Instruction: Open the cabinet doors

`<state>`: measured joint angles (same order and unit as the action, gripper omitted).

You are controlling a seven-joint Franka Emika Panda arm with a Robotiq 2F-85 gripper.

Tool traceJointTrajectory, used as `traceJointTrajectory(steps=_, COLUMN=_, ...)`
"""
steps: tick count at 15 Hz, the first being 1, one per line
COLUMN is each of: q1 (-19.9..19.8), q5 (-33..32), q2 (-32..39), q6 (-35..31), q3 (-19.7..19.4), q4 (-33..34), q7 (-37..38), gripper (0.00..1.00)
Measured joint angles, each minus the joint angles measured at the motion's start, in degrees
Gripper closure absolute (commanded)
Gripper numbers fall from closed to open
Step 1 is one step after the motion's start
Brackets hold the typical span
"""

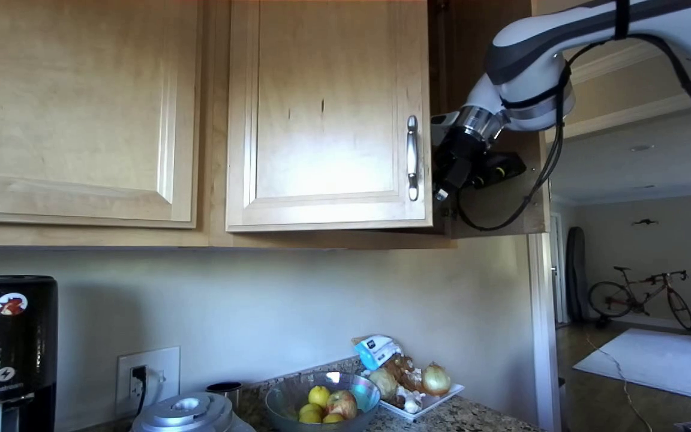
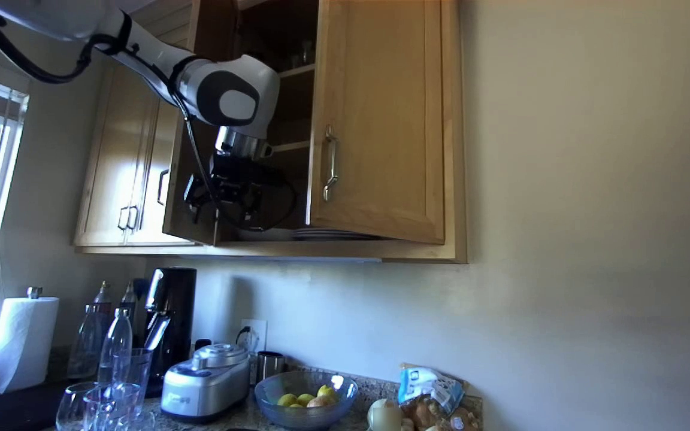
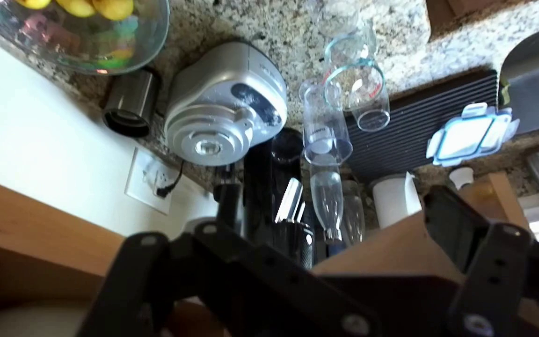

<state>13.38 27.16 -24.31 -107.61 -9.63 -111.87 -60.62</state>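
The pair of honey-wood cabinet doors stands open. The left door (image 1: 327, 114), with its silver bar handle (image 1: 412, 159), is swung outward; its inner side (image 2: 213, 30) shows in an exterior view. The right door (image 2: 381, 120) is also swung out, with its handle (image 2: 331, 164) on the outer face; its inner face (image 1: 513, 204) shows too. My gripper (image 2: 223, 209) points down in front of the opening, between the doors, close to the left door's inner side. In the wrist view my gripper (image 3: 342, 215) has its fingers wide apart, with the left door's wood (image 3: 382, 248) behind them. Nothing held is visible.
A wider wood door (image 1: 75, 108) is left of the pair. Cabinet shelves (image 2: 297, 146) hold glasses; plates (image 2: 333, 234) sit at the bottom. Below, the counter carries a fruit bowl (image 2: 306, 398), a silver appliance (image 2: 207, 380), a black machine (image 2: 171, 323) and several glasses (image 2: 105, 407).
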Motion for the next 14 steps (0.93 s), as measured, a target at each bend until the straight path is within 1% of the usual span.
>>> traceJointTrajectory(steps=4, q1=0.0, q5=9.9, q2=0.9, q6=-0.4, q3=0.1, q4=1.3, q7=-4.8, gripper=0.00)
traceJointTrajectory(steps=8, q1=-0.1, q5=17.5, q2=1.7, q6=1.1, q3=0.2, q4=1.7, q7=-9.1, gripper=0.00)
traceJointTrajectory(steps=11, q1=-0.1, q5=20.7, q2=2.6, q6=3.2, q3=1.4, q4=1.9, q7=-11.1, gripper=0.00)
traceJointTrajectory(steps=14, q1=-0.1, q5=21.5, q2=2.7, q6=5.2, q3=4.4, q4=1.9, q7=-11.6, gripper=0.00)
